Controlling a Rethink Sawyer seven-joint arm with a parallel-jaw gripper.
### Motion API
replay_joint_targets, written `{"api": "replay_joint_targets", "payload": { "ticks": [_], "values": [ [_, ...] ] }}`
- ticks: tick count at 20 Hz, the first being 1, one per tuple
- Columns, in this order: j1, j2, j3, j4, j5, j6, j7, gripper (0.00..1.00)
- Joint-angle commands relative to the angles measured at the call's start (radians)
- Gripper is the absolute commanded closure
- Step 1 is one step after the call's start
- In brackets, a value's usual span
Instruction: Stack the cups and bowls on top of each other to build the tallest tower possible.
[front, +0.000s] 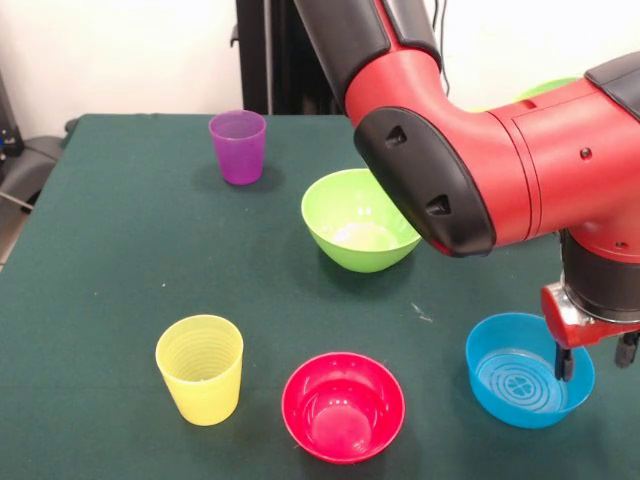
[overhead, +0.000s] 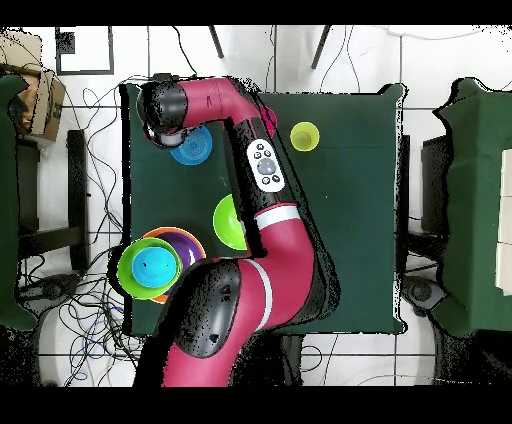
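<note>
Glossy blue plastic bowl (front: 529, 369) sitting right under the pincer (front: 592, 355), one finger dipping inside its rim; spread wide.

Gripper (front: 592, 358) at blue bowl's (front: 520, 376) rim

Low front camera close across the green table (front: 120, 260); high overhead camera straight down; same table (overhead: 350, 200) in both.

Front view: my gripper (front: 592, 358) hung over the glossy blue plastic bowl's (front: 520, 385) right rim. Left of it sat the pink-red plastic bowl (front: 343, 405), then the ribbed pale yellow tumbler (front: 201, 368). Behind them stood the lime green plastic bowl (front: 358, 220); the translucent purple tumbler (front: 238, 146) farther back-left.
</note>
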Motion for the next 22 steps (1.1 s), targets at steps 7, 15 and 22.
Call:
{"api": "replay_joint_targets", "payload": {
  "ticks": [7,15,22],
  "values": [
    [0.025,0.029,-0.083,0.067,-0.07,-0.095,-0.155,0.0],
    [0.038,0.046,-0.088,0.031,-0.077,-0.104,-0.165,1.0],
    [0.052,0.05,-0.084,-0.003,-0.085,-0.099,-0.169,1.0]
  ]
}}
